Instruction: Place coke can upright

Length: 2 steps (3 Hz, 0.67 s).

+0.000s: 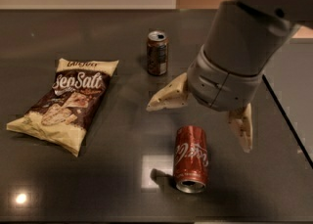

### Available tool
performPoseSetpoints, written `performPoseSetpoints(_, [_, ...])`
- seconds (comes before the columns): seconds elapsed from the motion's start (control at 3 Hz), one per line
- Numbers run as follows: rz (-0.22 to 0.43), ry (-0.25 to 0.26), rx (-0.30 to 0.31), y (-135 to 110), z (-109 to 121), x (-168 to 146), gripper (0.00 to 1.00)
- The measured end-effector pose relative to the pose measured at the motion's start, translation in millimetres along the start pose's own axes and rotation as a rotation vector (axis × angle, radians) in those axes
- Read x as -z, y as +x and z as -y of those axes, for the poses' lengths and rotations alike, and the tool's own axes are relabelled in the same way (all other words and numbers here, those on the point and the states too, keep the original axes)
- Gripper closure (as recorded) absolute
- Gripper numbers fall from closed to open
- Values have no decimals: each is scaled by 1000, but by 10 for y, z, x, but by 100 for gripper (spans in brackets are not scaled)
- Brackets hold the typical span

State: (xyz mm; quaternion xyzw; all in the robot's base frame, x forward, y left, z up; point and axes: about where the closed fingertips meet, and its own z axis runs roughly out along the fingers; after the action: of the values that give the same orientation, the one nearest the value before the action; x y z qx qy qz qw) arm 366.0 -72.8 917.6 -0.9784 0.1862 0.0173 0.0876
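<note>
The dark, glossy table (98,32) is carrying three things. A coke can (191,158) is lying on its side right of centre, toward the near edge, with its silver top facing that edge and its script facing up. A brown can (157,53) is standing upright farther back, well apart from it. A chip bag (68,103) is lying flat at the left, slanting across the surface. The tabletop is reflecting a pale square patch just left of the coke can and a small bright spot near the front left corner. The gripper (198,126) is hovering over the table just behind the coke can, jaws spread wide.
</note>
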Motion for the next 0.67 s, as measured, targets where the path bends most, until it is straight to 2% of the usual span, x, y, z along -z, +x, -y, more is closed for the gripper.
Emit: performPoseSetpoints(0.67, [7,-22,90,-183,23,-275,0])
